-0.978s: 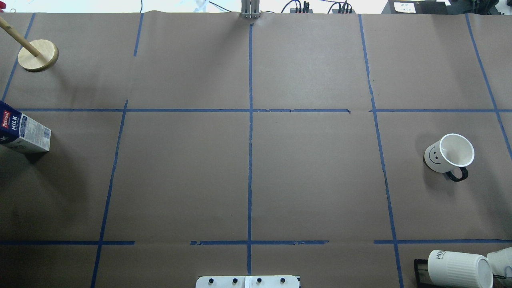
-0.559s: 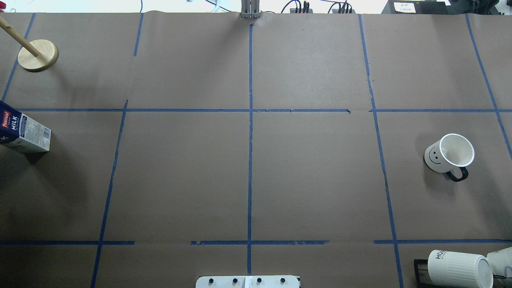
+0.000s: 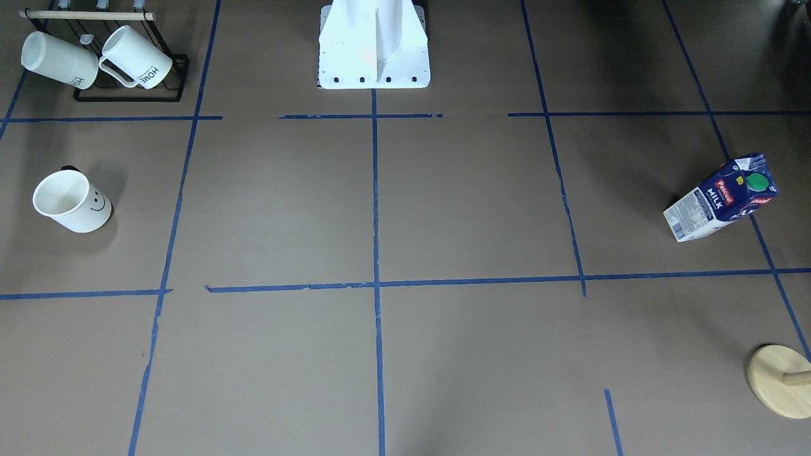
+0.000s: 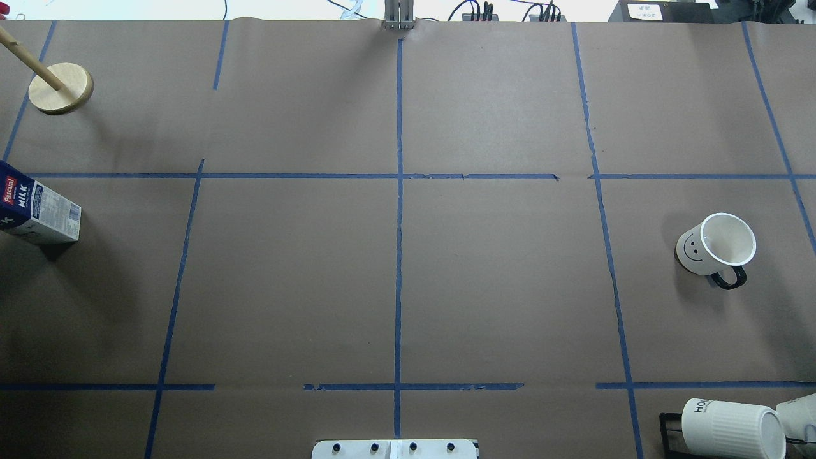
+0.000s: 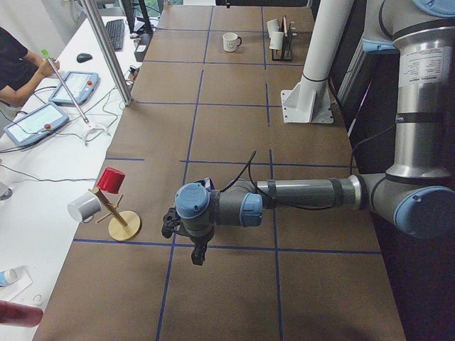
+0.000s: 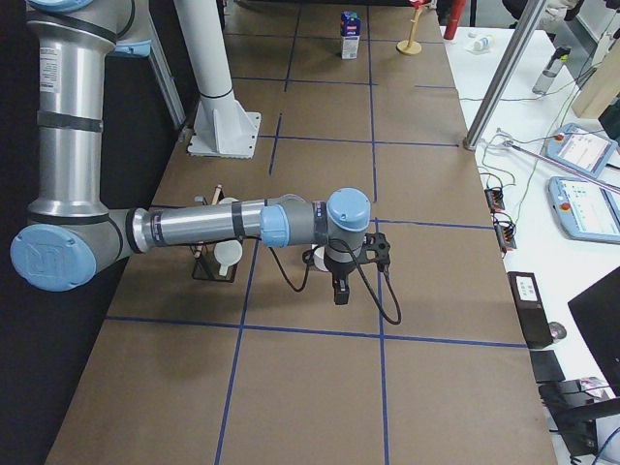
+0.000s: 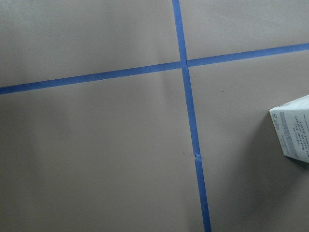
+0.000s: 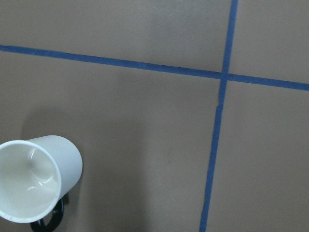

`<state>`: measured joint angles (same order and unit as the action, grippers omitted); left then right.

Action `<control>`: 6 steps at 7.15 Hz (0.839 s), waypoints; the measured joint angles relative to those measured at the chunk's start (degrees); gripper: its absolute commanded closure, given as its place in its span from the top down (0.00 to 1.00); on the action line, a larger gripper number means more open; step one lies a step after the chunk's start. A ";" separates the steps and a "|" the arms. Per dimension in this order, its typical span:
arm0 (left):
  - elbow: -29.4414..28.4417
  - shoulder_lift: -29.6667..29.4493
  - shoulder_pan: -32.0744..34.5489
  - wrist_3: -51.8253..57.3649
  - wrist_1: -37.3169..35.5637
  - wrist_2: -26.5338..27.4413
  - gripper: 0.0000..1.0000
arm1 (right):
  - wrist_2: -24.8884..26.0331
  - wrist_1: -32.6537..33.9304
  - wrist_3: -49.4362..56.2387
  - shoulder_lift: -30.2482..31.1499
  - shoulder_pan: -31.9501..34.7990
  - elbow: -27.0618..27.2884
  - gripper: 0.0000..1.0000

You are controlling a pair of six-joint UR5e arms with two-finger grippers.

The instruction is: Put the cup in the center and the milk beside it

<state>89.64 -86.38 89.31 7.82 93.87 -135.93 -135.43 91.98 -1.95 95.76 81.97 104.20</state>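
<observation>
The cup [image 4: 714, 250], a white mug with a smiley face and a black handle, stands upright at the right of the table; it also shows in the front view [image 3: 70, 202] and at the lower left of the right wrist view [image 8: 36, 183]. The milk [image 4: 37, 213], a dark blue carton, stands at the far left edge; its green cap shows in the front view [image 3: 722, 199], one corner in the left wrist view [image 7: 293, 128]. The center [image 4: 400, 176] is bare. My left gripper [image 5: 195, 252] hovers near the milk, my right gripper [image 6: 340, 291] near the cup. I cannot tell whether either is open.
A black rack with two ribbed HOME mugs [image 4: 730, 428] sits at the near right corner. A wooden peg stand [image 4: 60, 88] stands at the far left. The white robot base [image 3: 374, 47] is at the near middle edge. An operator [image 5: 21, 64] sits beyond the far side.
</observation>
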 measured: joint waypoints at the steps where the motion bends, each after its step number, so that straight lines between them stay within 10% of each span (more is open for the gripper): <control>1: -0.20 0.33 -0.11 0.20 0.11 -0.12 1.00 | -1.39 -1.28 -1.34 0.05 -2.79 0.39 0.99; 4: -0.21 1.00 -0.19 0.28 0.31 -0.51 1.00 | -0.68 -13.04 -19.57 0.11 -13.53 0.48 0.97; 6: 0.03 1.09 -0.19 0.27 0.27 -0.56 1.00 | 5.89 -18.28 -29.55 -0.23 -20.53 0.07 0.66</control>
<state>89.67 -85.29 89.12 8.09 94.14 -136.49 -129.53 73.70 -31.50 95.53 61.44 104.27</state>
